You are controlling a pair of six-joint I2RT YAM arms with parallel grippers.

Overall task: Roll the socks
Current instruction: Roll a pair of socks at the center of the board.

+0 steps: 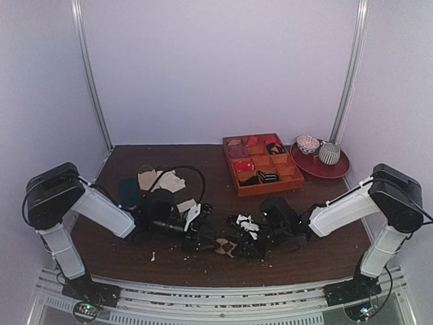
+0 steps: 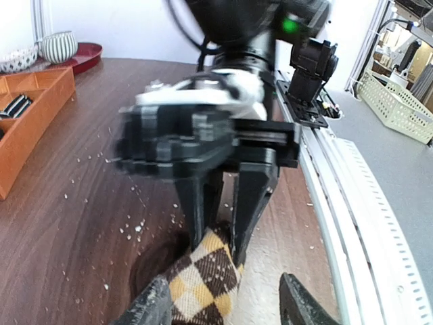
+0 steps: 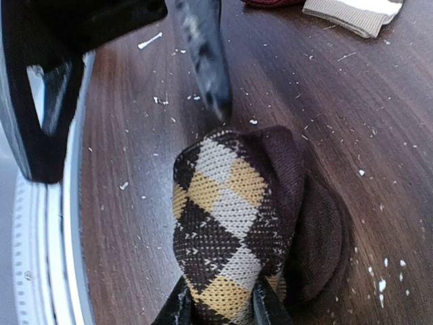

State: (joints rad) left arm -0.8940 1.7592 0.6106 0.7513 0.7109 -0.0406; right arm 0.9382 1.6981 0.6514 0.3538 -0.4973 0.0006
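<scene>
Socks [image 3: 230, 217] are a fat roll at btm mid of R wrist view, long way up-down in frame, round end up. R pincer [image 3: 223, 306] is squeezed tight on the low end. L wrist view shows L pincer [image 2: 224, 306] wide open, a finger each side, holding nothing. Top view: both meet low mid on the brown bench [image 1: 203, 159] w/ white bits. Tray [image 1: 270, 189] upper right, pale walls.

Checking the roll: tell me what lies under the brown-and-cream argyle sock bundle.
Around the argyle sock bundle the dark wooden table shows; the spot directly beneath it is covered.
</scene>
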